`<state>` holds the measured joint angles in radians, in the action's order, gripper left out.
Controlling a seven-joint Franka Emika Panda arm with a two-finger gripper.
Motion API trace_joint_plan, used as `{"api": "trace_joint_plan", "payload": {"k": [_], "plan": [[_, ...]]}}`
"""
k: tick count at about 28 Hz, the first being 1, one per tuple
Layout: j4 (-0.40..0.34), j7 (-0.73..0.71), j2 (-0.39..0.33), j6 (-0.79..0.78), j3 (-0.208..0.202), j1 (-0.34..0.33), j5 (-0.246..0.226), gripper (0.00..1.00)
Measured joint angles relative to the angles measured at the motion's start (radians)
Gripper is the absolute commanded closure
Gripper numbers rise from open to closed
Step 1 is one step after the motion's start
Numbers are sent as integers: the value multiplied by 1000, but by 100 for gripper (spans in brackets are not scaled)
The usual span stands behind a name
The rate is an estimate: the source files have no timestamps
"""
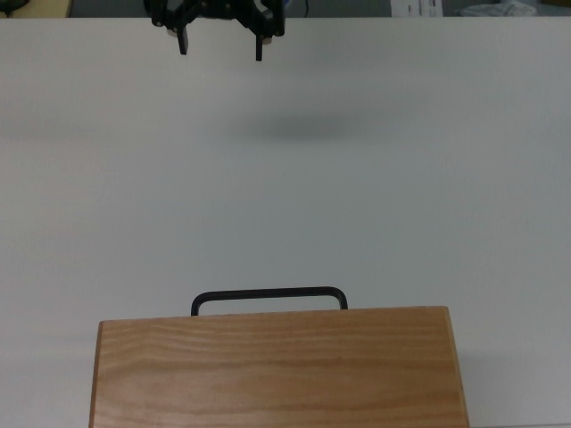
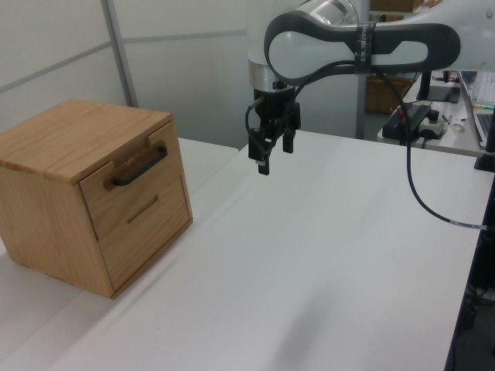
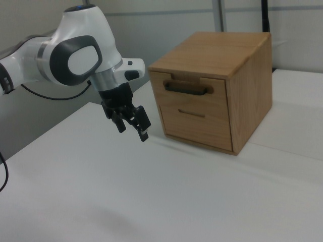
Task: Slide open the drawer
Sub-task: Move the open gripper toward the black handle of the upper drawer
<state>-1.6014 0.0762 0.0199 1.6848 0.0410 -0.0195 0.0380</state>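
- The gripper hung released above the white table, its two fingers spread and holding nothing; it was well apart from the wooden cabinet
- The drawer sat shut in the cabinet's upper front; its black bar handle faced the gripper; a second drawer front lay below it
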Motion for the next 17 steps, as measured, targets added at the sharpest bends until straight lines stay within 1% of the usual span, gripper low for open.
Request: {"api": "trace_joint_plan", "payload": {"k": [4,7,13,17], "plan": [[1,21,6,32,1,0,-34,0],[3,87,18,84,2,0,-52,0],[14,302,64,186,5,0,-66,0],[21,497,99,302,5,0,-69,0]]}}
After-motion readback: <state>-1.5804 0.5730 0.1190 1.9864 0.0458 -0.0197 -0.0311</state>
